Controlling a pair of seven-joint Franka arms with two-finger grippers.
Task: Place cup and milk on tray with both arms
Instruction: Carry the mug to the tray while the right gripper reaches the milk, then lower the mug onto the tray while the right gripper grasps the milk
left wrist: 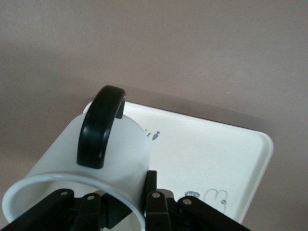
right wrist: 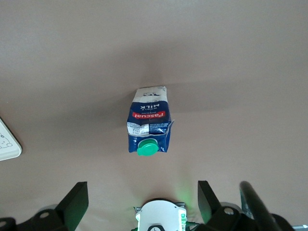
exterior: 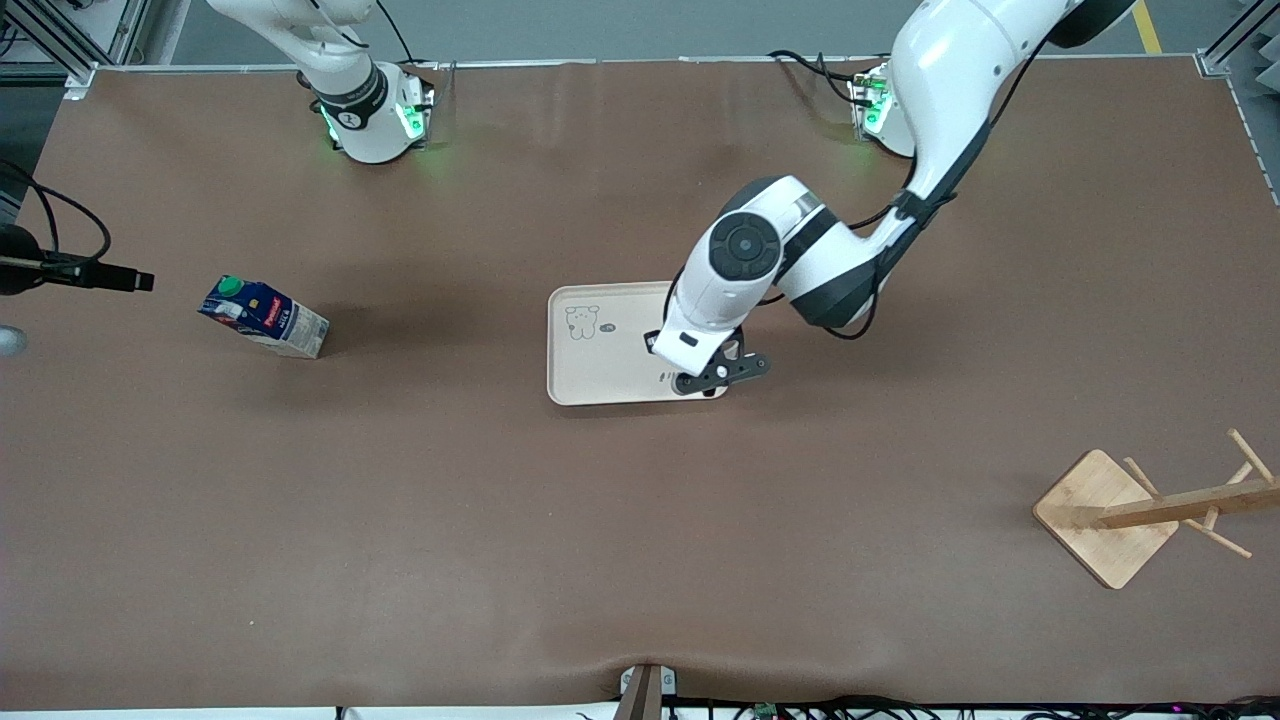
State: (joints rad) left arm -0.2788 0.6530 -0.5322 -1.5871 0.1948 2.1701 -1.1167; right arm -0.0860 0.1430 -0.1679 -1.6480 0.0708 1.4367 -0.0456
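Note:
My left gripper (exterior: 715, 375) is over the end of the cream tray (exterior: 600, 360) that lies toward the left arm's end of the table. In the left wrist view the gripper (left wrist: 131, 197) is shut on the wall of the white cup (left wrist: 96, 159), one finger inside the rim and one outside. The cup's black handle (left wrist: 101, 127) faces the camera, with the tray (left wrist: 211, 154) below. The arm's wrist hides the cup in the front view. The dark-blue milk (exterior: 265, 318) stands on the table toward the right arm's end. My right gripper (right wrist: 143, 192) is open, high above the milk (right wrist: 149, 126).
A wooden rack (exterior: 1110, 515) stands toward the left arm's end, nearer the front camera. My right gripper, with its cable (exterior: 80, 272), reaches in at the right arm's end. A tray corner (right wrist: 7, 144) shows in the right wrist view.

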